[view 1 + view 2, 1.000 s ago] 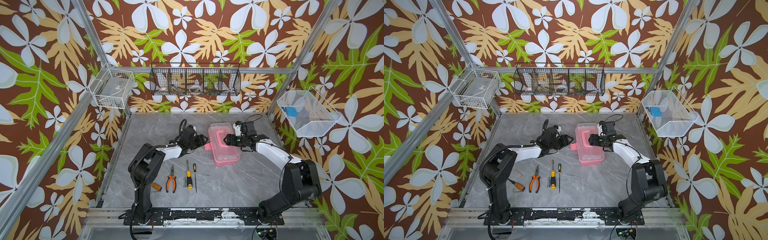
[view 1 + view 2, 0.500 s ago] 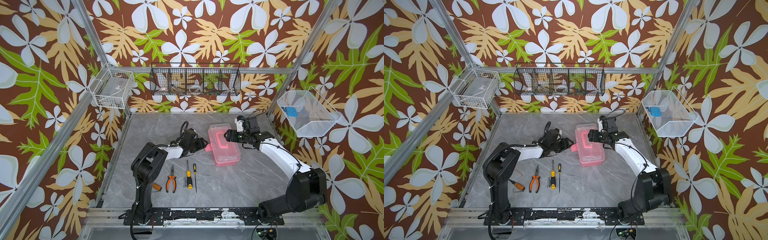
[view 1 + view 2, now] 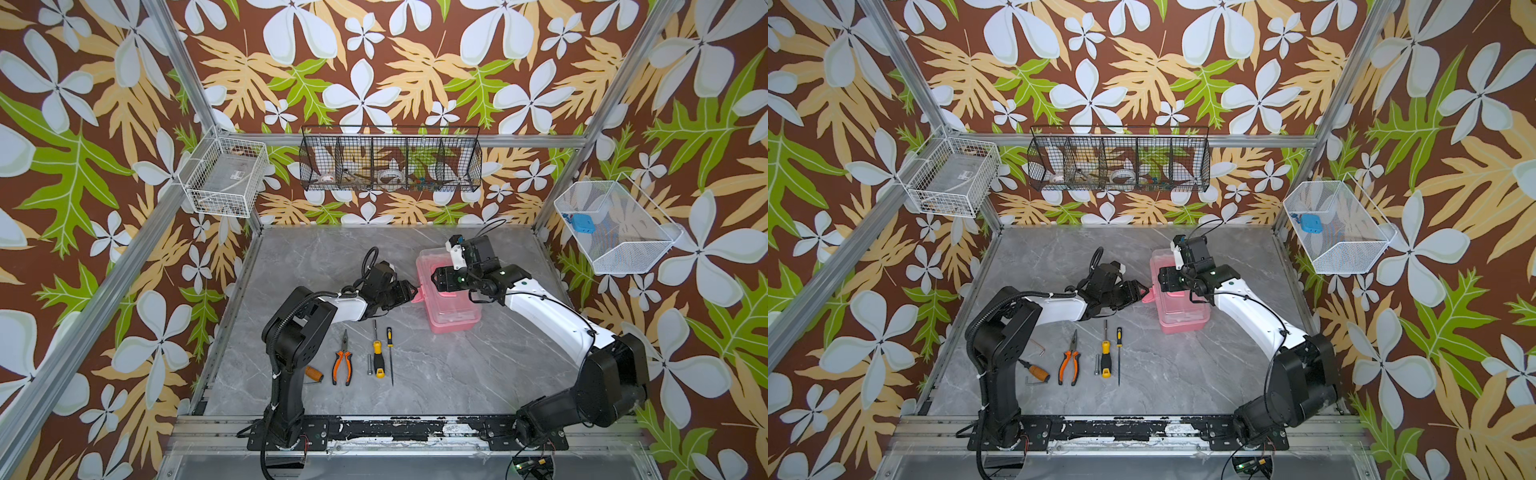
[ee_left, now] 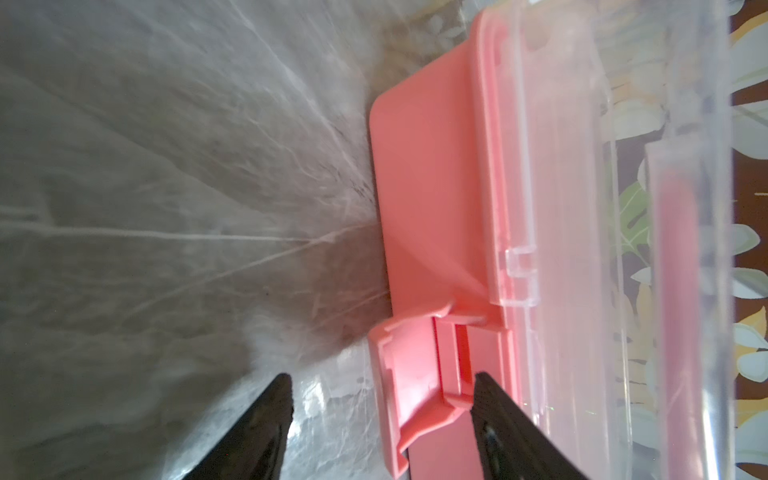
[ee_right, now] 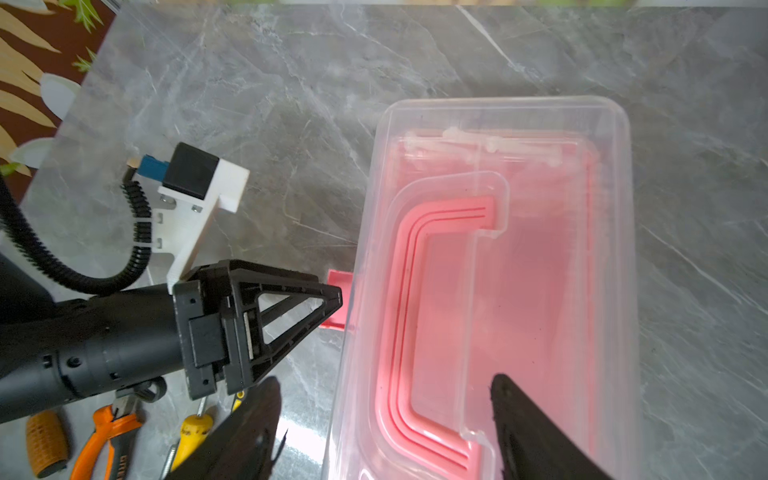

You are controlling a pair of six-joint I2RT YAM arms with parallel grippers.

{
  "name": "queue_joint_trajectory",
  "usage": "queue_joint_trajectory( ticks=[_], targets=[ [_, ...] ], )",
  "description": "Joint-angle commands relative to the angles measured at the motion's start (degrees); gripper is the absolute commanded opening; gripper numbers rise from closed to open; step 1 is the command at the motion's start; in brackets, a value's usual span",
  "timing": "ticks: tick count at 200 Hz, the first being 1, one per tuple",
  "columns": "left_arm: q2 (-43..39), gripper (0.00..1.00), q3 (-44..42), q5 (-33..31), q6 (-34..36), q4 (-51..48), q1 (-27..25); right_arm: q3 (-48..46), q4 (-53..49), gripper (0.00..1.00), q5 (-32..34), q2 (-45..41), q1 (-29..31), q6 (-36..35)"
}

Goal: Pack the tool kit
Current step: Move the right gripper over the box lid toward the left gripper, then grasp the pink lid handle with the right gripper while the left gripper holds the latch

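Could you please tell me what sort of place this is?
Probably a robot-lab test cell: an aluminium frame holds floral-patterned wall panels around a grey marble-look tabletop, with two black-and-white robot arms mounted on a black base rail.

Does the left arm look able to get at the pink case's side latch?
Probably yes: the left gripper, jaws open, brackets the latch with nothing between; the right gripper hovers over the lid, clear of it.

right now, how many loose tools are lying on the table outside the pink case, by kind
needle-nose pliers: 1
yellow-black screwdrivers: 2
orange-handled tool: 1
metal bit: 1
L-shaped hex keys: 2
total: 7
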Motion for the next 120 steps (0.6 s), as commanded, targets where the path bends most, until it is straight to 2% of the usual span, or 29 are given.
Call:
queue_joint_trajectory(
  ticks=[1, 24, 44, 120],
  targets=[
    [0.4, 0.70, 0.3, -0.3, -0.5, 1.6, -0.1, 1.3, -1.4, 0.82, 4.6, 2.0, 1.6, -2.6],
    [0.7, 0.69, 0.5, -0.3, -0.4, 1.6, -0.1, 3.2, -1.7, 0.81, 6.1, 5.1, 2.4, -4.2],
    [1.0, 0.64, 0.7, -0.3, -0.4, 1.6, -0.1, 4.8, -2.3, 0.79, 7.3, 7.9, 3.2, -5.7],
    [1.8, 0.64, 1.0, -0.3, -0.3, 1.3, -0.1, 5.7, -3.1, 0.74, 11.9, 13.1, 4.9, -6.1]
  ],
)
